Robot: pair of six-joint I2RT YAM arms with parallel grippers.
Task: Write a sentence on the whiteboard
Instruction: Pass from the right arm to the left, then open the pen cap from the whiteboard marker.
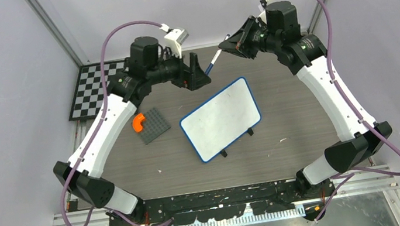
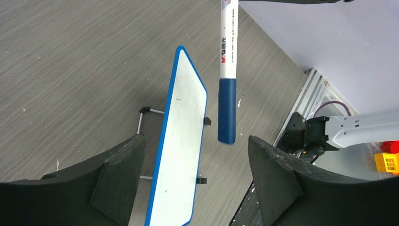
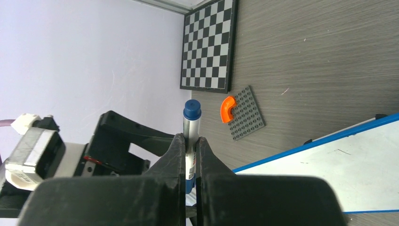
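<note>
We see a white whiteboard [image 1: 220, 119] framed in blue, black-and-white checkerboard [image 1: 91, 90], grey studded plate [image 1: 152, 125], orange curved piece [image 1: 138, 122], white marker [image 2: 228, 70] capped dark blue

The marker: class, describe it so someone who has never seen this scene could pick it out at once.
Find the central blue-framed whiteboard. Just beyond its far edge, in the air, the right claw grips the marker. It alone is a slim white tube with a dark blue cap, which points into the open left claw.
</note>
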